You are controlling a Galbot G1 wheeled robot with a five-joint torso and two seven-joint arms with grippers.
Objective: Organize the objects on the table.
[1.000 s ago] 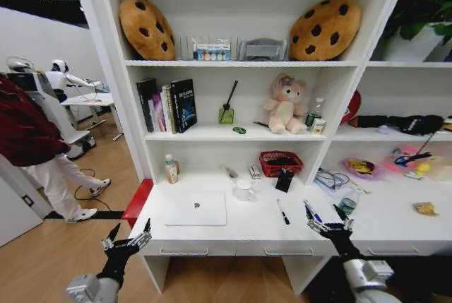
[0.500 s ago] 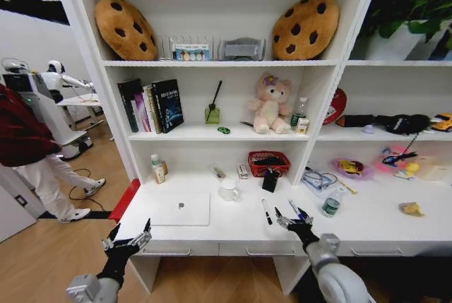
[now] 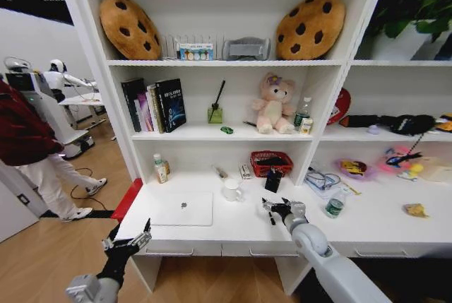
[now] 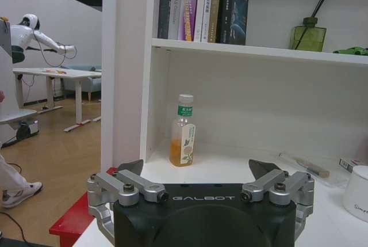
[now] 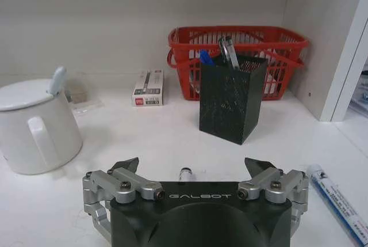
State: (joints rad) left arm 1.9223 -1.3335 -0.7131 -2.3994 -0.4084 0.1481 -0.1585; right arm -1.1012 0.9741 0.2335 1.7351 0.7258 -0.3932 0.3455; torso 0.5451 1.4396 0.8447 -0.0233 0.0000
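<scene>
Each gripper (image 5: 192, 169) has a black body marked GALBOT, silver screwed linkages and dark pointed fingertips (image 4: 131, 167).

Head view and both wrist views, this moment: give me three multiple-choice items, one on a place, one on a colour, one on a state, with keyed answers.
1. Where is the right gripper?
A. over the desk near the black pen
B. on a shelf
C. beside the laptop lid

2. What colour is the basket behind the pen cup?
A. blue
B. red
C. white

3. How do the left gripper's fingers stand?
A. shut on a bottle
B. shut empty
C. open

Answers: 1 A, it hovers by the black pen on the table. 2 B, red wire shows. 3 C, fingers spread, nothing between.
</scene>
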